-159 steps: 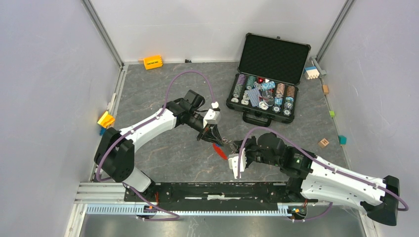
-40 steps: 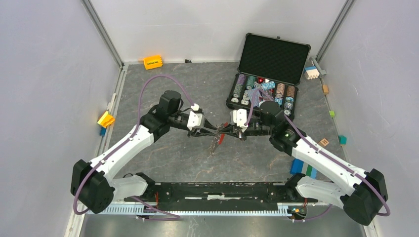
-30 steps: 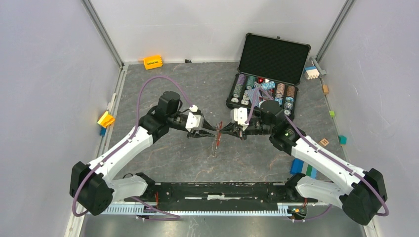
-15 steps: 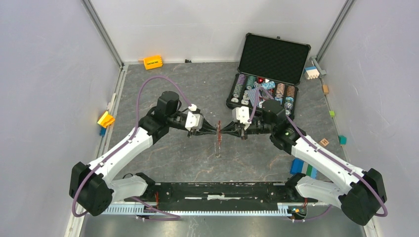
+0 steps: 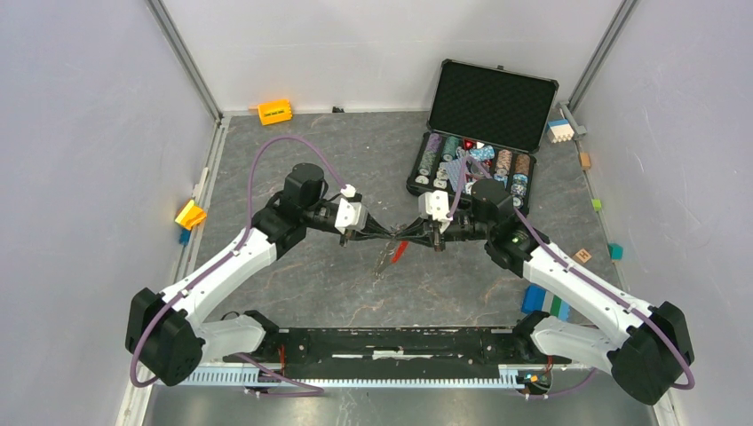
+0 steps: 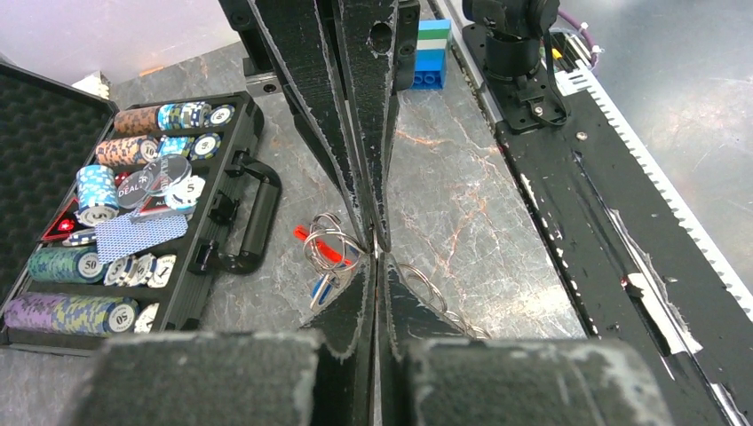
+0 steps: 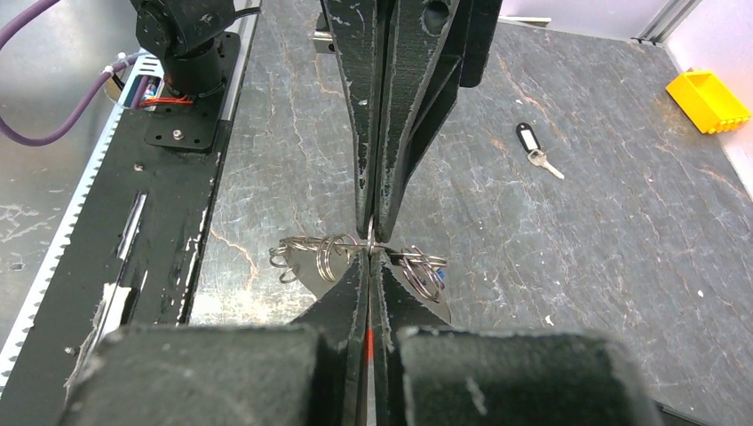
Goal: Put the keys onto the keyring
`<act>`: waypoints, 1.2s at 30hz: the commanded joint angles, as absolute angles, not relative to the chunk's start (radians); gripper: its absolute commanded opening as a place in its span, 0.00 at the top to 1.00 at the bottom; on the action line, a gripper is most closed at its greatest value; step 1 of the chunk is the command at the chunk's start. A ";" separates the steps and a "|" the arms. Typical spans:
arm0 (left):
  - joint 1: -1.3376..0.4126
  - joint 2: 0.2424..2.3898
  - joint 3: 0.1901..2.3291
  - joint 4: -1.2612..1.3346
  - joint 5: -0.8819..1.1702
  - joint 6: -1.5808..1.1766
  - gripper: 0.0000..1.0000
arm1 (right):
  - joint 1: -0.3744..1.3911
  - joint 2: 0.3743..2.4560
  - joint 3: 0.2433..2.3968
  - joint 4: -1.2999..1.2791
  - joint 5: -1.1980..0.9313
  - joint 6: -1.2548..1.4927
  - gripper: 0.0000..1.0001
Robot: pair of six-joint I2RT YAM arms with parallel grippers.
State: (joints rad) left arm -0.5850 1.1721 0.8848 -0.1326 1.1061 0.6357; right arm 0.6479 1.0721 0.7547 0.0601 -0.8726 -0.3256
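Diffuse, even overhead light; shadows on the table [image 5: 355, 302] are faint and soft-edged. Top view sharp throughout. Wrist views: the nearest parts of the fingers [image 6: 346, 311] blur, while the keyring [image 6: 320, 248] is crisp, with small glints.

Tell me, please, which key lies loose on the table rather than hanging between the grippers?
The key with the dark tag, alone on the table; the other key hangs on the keyring pinched between the left gripper and right gripper.
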 commanded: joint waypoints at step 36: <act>-0.786 1.147 1.023 -0.428 0.639 0.464 0.98 | 0.637 1.089 0.827 -0.136 -0.904 -0.569 0.63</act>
State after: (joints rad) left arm -0.7750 1.1381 0.9813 -0.4751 0.6319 0.5480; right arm 0.6392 1.0786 0.7719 -0.1940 -0.8730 -0.6151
